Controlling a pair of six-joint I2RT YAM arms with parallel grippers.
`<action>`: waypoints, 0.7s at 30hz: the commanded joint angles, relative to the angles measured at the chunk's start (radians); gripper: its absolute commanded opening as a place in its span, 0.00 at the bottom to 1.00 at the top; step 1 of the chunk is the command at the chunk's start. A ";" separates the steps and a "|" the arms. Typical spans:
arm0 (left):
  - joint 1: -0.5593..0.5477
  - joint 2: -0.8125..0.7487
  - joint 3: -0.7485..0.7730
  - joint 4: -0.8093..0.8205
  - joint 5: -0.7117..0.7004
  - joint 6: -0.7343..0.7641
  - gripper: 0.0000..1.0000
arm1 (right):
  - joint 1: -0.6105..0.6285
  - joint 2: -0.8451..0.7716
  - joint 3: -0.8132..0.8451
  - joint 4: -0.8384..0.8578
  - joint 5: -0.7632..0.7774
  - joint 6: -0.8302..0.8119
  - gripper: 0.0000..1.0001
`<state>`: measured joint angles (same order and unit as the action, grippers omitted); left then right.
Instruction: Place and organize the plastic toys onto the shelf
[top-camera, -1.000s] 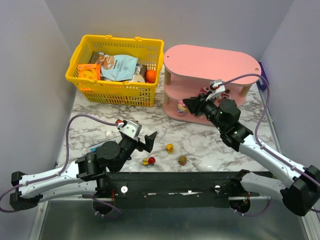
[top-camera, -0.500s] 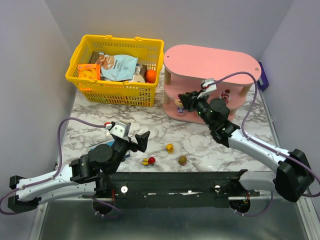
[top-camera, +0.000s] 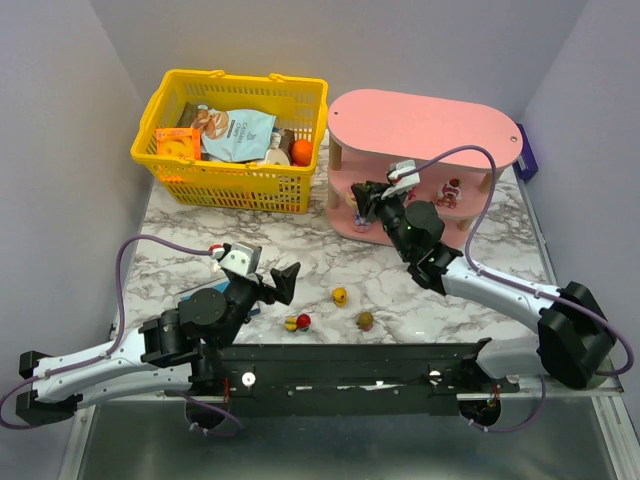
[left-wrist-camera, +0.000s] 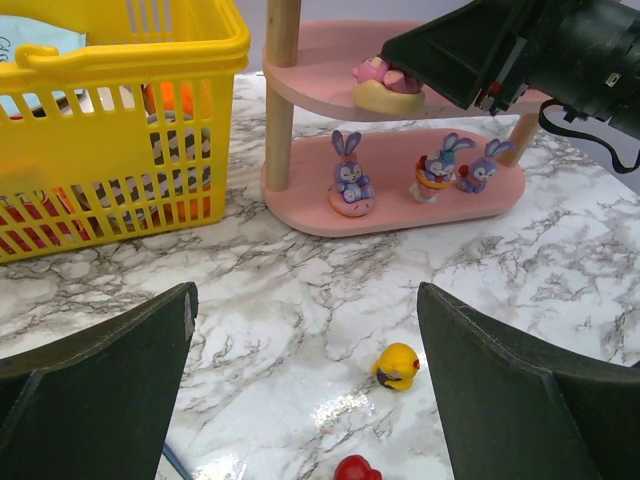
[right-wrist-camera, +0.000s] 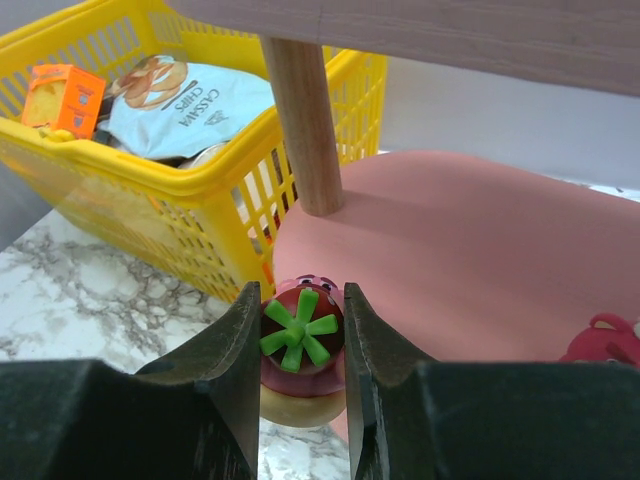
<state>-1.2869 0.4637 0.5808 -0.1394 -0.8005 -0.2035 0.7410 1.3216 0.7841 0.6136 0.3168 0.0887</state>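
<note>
The pink three-tier shelf (top-camera: 425, 125) stands at the back right. My right gripper (top-camera: 364, 197) reaches into its middle tier at the left end, shut on a pink toy with a green leaf top (right-wrist-camera: 300, 338) and a tan base, at the tier's edge (right-wrist-camera: 450, 250). That toy also shows in the left wrist view (left-wrist-camera: 383, 85). Three purple bunny toys (left-wrist-camera: 349, 186) stand on the bottom tier. My left gripper (top-camera: 280, 285) is open and empty above the table. A yellow toy (left-wrist-camera: 397, 365) and a red toy (left-wrist-camera: 357, 468) lie between its jaws' lines. A brownish toy (top-camera: 366, 321) lies to the right of them.
A yellow mesh basket (top-camera: 232, 140) with snack packets stands at the back left, close against the shelf's left end. A wooden post (right-wrist-camera: 305, 130) rises just behind the held toy. A red toy (right-wrist-camera: 605, 340) sits on the middle tier to the right.
My right gripper has moved left along the shelf's middle tier with the toy. My left arm drew back a little toward the near left, then stayed still.
</note>
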 joint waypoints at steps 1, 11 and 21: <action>0.000 0.000 -0.009 0.004 -0.037 -0.014 0.99 | 0.014 0.028 0.032 0.135 0.103 -0.072 0.01; 0.000 0.001 -0.010 0.004 -0.042 -0.010 0.99 | 0.029 0.120 0.032 0.231 0.148 -0.158 0.01; 0.000 -0.003 -0.012 0.003 -0.040 -0.010 0.99 | 0.047 0.203 0.020 0.319 0.222 -0.221 0.08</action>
<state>-1.2869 0.4637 0.5804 -0.1394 -0.8024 -0.2035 0.7738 1.4857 0.7933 0.8692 0.4633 -0.0814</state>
